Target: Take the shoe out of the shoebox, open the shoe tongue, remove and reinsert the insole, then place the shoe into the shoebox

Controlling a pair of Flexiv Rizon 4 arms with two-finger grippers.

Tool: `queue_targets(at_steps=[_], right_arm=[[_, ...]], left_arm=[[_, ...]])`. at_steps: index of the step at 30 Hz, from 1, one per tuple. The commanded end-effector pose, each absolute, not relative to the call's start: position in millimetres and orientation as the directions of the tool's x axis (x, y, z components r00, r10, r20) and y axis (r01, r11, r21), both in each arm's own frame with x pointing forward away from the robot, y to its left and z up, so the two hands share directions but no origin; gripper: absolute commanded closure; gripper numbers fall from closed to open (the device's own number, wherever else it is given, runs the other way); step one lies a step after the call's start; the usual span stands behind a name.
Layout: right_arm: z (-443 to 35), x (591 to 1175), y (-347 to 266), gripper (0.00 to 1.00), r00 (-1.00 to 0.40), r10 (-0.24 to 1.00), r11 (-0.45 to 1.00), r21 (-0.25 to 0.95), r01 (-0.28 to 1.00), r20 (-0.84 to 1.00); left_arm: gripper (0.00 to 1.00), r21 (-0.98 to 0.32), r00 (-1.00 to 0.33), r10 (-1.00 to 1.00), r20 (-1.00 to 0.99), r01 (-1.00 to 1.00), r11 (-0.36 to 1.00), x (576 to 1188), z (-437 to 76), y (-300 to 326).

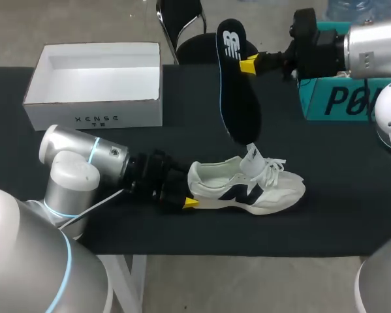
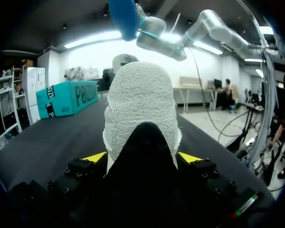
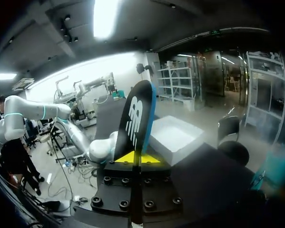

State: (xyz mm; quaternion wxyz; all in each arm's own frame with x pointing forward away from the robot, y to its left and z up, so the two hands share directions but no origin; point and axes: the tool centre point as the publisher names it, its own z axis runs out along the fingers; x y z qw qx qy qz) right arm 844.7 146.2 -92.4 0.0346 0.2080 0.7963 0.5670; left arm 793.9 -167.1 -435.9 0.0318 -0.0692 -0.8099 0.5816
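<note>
A white sneaker (image 1: 260, 189) with a dark side mark lies on its sole on the black table, toe pointing right. My left gripper (image 1: 185, 192) is at its heel. In the left wrist view the heel (image 2: 140, 104) fills the gap between the yellow tips of the left gripper (image 2: 142, 156), which touch it on both sides. My right gripper (image 1: 247, 64) is shut on the dark, blue-edged insole (image 1: 237, 91) and holds it in the air. The insole hangs down, its lower end just above the sneaker's tongue. In the right wrist view the insole (image 3: 137, 114) stands up from the right gripper (image 3: 138, 158).
The open white shoebox (image 1: 94, 104) stands at the back left of the table, with nothing inside, also seen past the insole as the shoebox (image 3: 173, 137). A teal box (image 1: 339, 98) sits at the back right, under my right arm.
</note>
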Motion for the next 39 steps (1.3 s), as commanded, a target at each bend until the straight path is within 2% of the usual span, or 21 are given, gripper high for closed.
queue_targets(at_steps=[1, 11, 20, 39], right_arm=[[-86.9, 839.9, 149.8, 1.00, -0.903, 0.390, 0.298, 0.902, 0.311, 0.182], [-86.9, 839.9, 149.8, 1.00, -0.903, 0.390, 0.298, 0.902, 0.311, 0.182], [-82.7, 812.5, 134.3, 1.00, -0.874, 0.398, 0.147, 0.920, 0.362, 0.280], [-79.7, 776.8, 133.5, 1.00, -0.841, 0.432, 0.145, 0.896, 0.420, 0.325]], left_arm=[[1.00, -0.946, -0.989, 0.147, -0.030, 0.076, 0.315, 793.2, -438.7, -168.5], [1.00, -0.946, -0.989, 0.147, -0.030, 0.076, 0.315, 793.2, -438.7, -168.5], [1.00, -0.946, -0.989, 0.147, -0.030, 0.076, 0.315, 793.2, -438.7, -168.5], [1.00, -0.946, -0.989, 0.147, -0.030, 0.076, 0.315, 793.2, -438.7, -168.5]])
